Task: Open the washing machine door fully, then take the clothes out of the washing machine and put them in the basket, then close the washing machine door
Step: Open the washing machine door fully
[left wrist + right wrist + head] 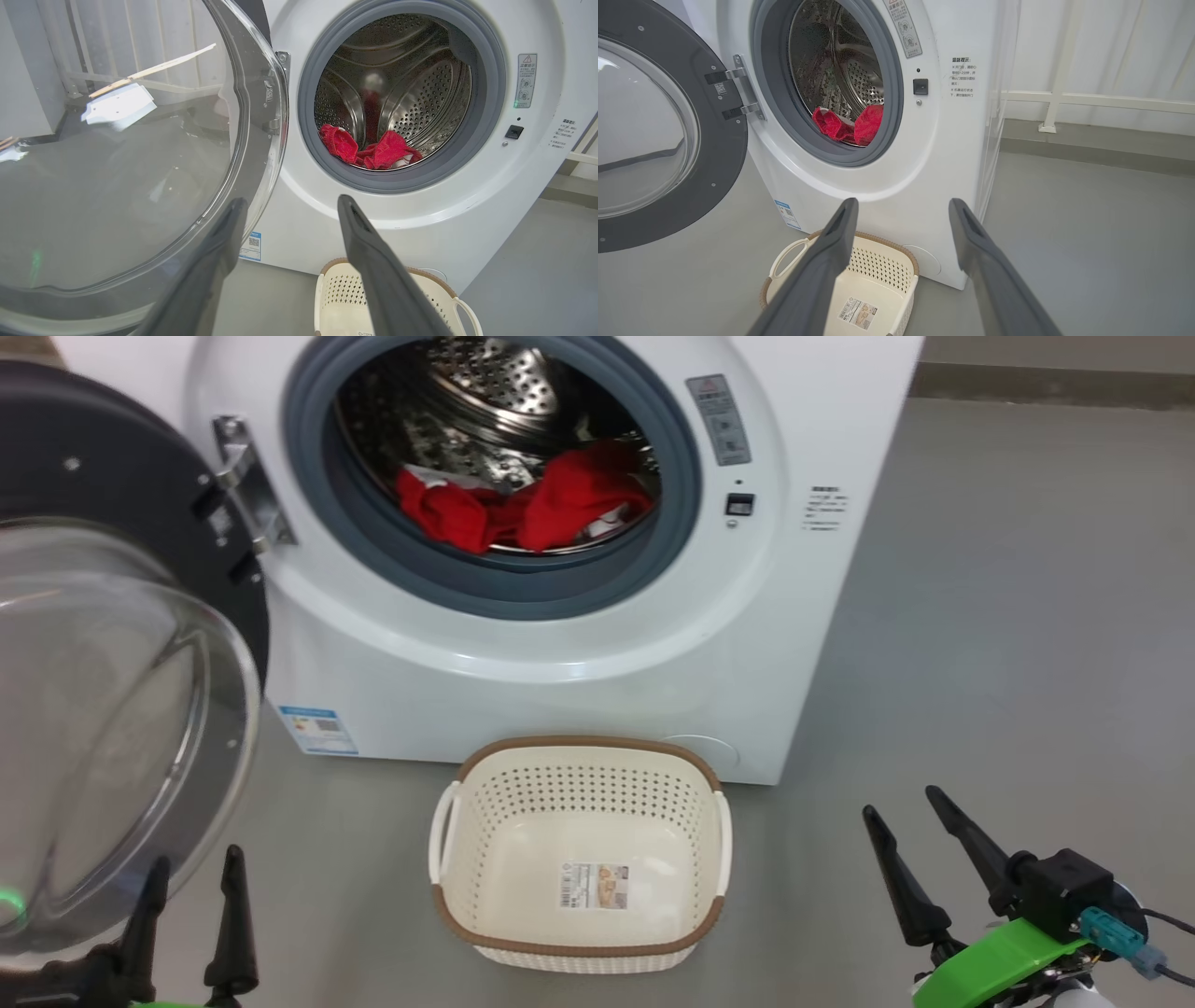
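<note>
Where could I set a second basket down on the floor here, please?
The widest bare floor lies right of the washing machine and the basket, ahead of the right hand. The left is crowded: the open washing machine door stands close before the left hand, leaving a narrow strip beside the basket.

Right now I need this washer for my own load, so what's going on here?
A two-armed robot is set to unload the washing machine. The washing machine door is swung open on the left, and the red clothes lie in the drum. The basket on the floor in front holds no clothes. The left gripper and right gripper are low, fingers open, holding nothing.
</note>
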Motion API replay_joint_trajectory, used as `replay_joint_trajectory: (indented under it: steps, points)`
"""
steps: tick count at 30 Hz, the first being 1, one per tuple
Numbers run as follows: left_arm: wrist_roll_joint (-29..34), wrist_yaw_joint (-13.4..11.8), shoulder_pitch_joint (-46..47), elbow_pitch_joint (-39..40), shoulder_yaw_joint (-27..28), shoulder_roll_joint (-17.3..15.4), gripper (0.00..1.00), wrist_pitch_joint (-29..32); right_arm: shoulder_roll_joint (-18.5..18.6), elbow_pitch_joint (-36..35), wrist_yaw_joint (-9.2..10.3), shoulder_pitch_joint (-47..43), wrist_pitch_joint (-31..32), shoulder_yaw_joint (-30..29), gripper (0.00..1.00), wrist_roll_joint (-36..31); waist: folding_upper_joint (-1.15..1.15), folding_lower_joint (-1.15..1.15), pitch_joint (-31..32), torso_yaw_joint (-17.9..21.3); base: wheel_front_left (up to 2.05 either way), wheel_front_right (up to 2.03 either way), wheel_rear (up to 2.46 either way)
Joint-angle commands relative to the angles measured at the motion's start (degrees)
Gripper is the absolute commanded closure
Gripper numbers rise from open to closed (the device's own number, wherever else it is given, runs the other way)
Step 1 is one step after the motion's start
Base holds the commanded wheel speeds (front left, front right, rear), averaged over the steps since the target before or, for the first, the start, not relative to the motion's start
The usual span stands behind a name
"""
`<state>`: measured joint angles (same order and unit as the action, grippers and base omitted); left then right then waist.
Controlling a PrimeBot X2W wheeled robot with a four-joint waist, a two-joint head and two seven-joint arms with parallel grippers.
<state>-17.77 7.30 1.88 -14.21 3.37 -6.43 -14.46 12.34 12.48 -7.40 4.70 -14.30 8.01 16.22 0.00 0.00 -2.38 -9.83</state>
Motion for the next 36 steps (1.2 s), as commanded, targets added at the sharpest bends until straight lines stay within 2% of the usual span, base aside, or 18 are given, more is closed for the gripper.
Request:
replay_joint_trajectory:
  steps: [1, 8, 17, 36]
  points:
    - [-0.50, 0.18, 0.94, 1.86, 1.52, -1.36, 0.00, -0.53, 0.44, -1.72, -0.09, 0.87, -0.70, 0.44, 0.00, -0.81, 0.00, 0.00, -0.78, 3.07, 0.00, 0.00, 0.00]
    - [-1.29, 0.18, 0.38, 3.81, -1.55, -0.98, 0.00, -0.53, 0.16, -2.27, -0.09, 0.33, -0.70, -1.67, 0.00, -1.01, 0.00, 0.00, -1.54, 6.10, 0.00, 0.00, 0.00]
    - [-1.96, 0.18, -0.83, 5.24, -2.04, -0.69, 0.00, -0.53, 0.08, -2.87, -0.09, -0.09, -0.70, -2.87, 0.00, -1.23, 0.00, 0.00, -1.96, 9.83, 0.00, 0.00, 0.00]
    - [-1.82, 0.18, -0.77, 5.42, -2.79, -0.89, 0.00, -0.53, -0.38, -3.09, -0.09, -0.41, -0.70, -4.22, 0.00, -1.66, 0.00, 0.00, -2.14, 11.02, 0.00, 0.00, 0.00]
